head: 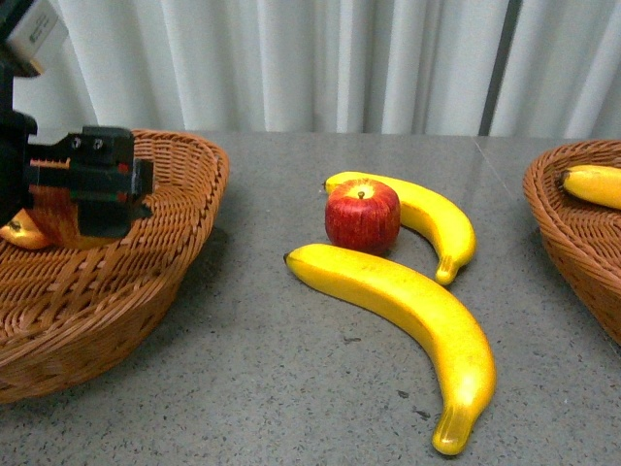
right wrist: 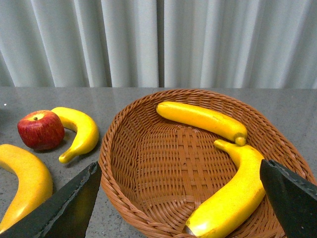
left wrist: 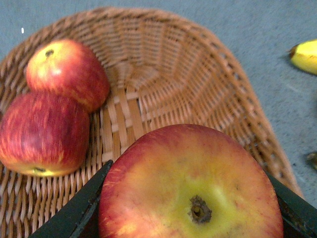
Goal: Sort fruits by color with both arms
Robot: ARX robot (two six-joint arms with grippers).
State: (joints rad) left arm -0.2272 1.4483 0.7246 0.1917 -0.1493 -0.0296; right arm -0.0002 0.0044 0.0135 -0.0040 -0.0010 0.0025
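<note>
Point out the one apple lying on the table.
The apple between the two loose bananas; two other apples lie in the left basket, and the left end effector grips the fourth apple.

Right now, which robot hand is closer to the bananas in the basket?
The right one. The right gripper hangs open right by that basket and its bananas. The left gripper is far across the table, over the other basket, shut on an apple.
</note>
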